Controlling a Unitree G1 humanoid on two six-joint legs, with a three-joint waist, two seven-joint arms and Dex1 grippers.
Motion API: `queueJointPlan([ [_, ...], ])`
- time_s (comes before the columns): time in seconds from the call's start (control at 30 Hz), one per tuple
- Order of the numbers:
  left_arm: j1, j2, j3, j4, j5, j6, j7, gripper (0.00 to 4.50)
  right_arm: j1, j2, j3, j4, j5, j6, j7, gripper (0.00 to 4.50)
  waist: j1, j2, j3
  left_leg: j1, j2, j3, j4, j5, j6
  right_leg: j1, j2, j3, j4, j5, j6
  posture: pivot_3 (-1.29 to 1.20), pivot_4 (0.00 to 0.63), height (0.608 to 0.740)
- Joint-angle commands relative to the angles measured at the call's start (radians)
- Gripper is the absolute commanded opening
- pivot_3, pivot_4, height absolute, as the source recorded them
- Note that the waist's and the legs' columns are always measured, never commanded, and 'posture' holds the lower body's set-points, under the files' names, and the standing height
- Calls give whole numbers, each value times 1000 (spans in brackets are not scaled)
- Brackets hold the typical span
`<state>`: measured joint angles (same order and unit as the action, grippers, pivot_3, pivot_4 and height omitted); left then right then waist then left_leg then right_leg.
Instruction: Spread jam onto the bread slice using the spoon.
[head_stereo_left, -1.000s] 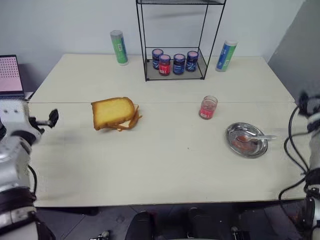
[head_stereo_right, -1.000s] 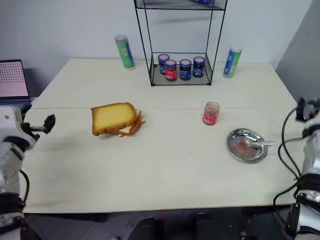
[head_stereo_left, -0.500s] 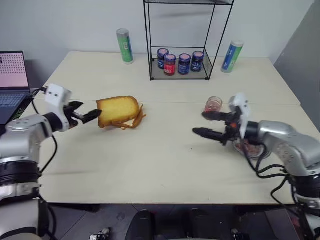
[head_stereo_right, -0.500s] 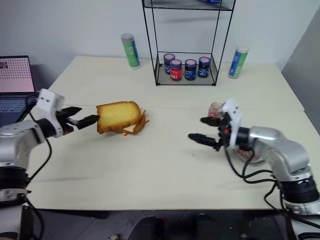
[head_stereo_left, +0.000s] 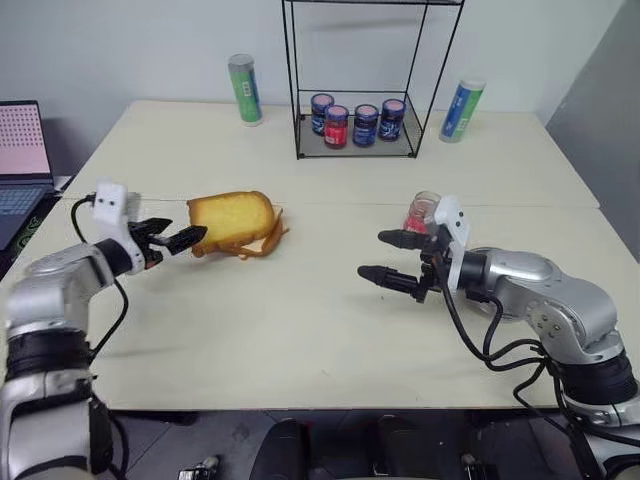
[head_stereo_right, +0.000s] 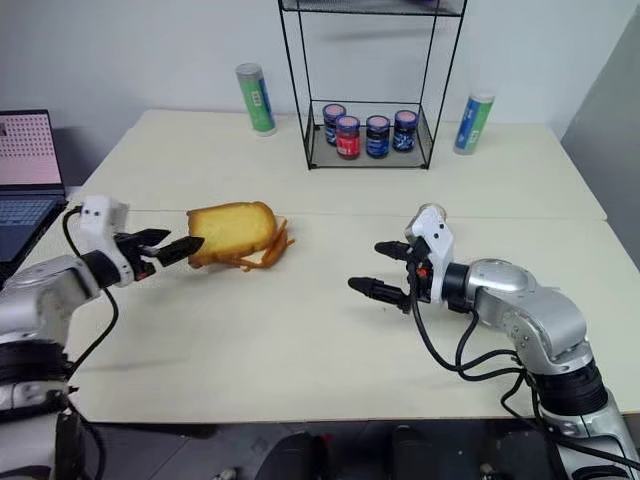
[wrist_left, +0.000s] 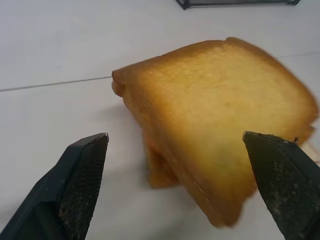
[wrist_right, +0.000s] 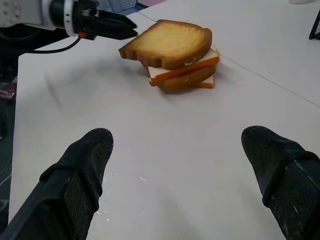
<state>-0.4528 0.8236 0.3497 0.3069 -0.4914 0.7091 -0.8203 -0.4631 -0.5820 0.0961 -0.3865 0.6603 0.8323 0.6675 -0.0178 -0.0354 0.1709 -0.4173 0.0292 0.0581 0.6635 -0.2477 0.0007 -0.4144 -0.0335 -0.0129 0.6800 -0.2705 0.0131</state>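
Note:
The bread slice (head_stereo_left: 232, 215), thick and golden with a brown crust, lies tilted on top of thinner slices (head_stereo_left: 262, 241) left of the table's middle. My left gripper (head_stereo_left: 185, 236) is open, its tips just at the slice's left edge; in the left wrist view the bread slice (wrist_left: 220, 115) lies ahead between the spread fingers (wrist_left: 80, 185). My right gripper (head_stereo_left: 372, 254) is open above bare table right of centre, pointing toward the bread. The jam (head_stereo_left: 418, 207), red in a small clear jar, stands just behind it. The spoon is hidden behind my right arm.
A black wire rack (head_stereo_left: 296, 100) with several dark jars (head_stereo_left: 360, 120) stands at the back. A green tube (head_stereo_left: 242, 90) and a blue-green tube (head_stereo_left: 460, 110) flank it. A laptop (head_stereo_left: 20, 150) sits off the table's left end.
My left gripper moved right to the bread's edge and turned. My right arm swung in over the table, covering the dish and spoon. The head view shifted.

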Motion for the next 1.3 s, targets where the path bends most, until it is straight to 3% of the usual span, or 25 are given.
queueJointPlan([
  [0.03,98,33,91,-176,-106,139,-18,4500,0,8,-32,-53,29,18,-7,4470,0,0,0,0,0,0,0,0,0,0,0,0,0,0,0,0,150,740],
  [0.13,178,0,112,-258,-134,174,10,4500,1,18,-24,-61,34,25,-1,4470,-5,0,0,1,0,0,0,0,0,1,-1,0,0,0,0,0,150,740],
  [0.27,162,-106,101,-205,-98,116,130,4500,-15,41,-2,-59,38,28,3,4470,7,0,0,2,-1,-2,1,0,0,2,-1,-1,0,0,0,0,150,740],
  [0.47,145,-177,109,-199,-113,98,181,4500,-42,48,-5,-66,48,38,15,4470,13,-2,0,2,-1,-1,1,0,0,3,-1,-1,0,0,0,0,150,740],
  [0.57,135,-187,120,-213,-126,91,192,4042,-43,48,-12,-70,52,42,15,4500,13,-2,0,2,-1,-2,1,0,0,3,-1,-1,0,0,0,0,150,740],
  [1.2,85,-161,46,-140,-88,44,164,128,-48,55,-31,-44,31,20,3,4500,13,-2,0,2,-1,-2,1,0,0,3,-1,-1,0,0,0,0,150,740],
  [1.3,69,-161,37,-122,-80,31,160,34,-58,56,-35,-41,33,23,0,4500,13,-2,0,2,-1,-1,1,0,0,3,-1,-1,0,0,0,0,150,740],
])
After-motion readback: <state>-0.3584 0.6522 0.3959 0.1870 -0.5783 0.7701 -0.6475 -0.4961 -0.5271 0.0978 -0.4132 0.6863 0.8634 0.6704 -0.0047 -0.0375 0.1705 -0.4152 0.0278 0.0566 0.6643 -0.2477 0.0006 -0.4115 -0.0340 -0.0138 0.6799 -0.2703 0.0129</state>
